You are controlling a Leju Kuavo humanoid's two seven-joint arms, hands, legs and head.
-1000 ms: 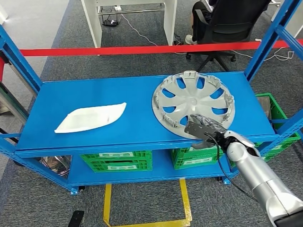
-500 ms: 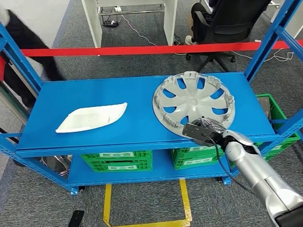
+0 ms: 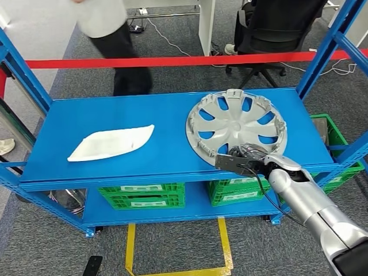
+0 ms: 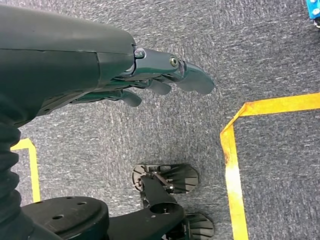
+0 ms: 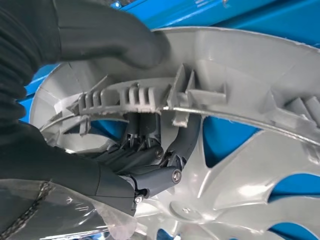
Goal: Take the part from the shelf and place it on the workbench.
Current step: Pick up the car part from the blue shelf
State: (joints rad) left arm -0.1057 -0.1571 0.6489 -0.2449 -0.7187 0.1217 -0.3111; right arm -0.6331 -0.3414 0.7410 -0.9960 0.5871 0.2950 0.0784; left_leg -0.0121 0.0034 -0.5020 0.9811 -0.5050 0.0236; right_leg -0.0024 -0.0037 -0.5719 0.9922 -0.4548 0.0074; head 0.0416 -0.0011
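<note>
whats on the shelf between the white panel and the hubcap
Nothing: in the head view the blue shelf top is bare between the white panel and the hubcap, whose near rim the right hand grips.

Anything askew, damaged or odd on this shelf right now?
Nothing looks damaged. The hubcap lies close to the shelf's front edge where the right hand grips its rim, and a person stands just behind the shelf.
</note>
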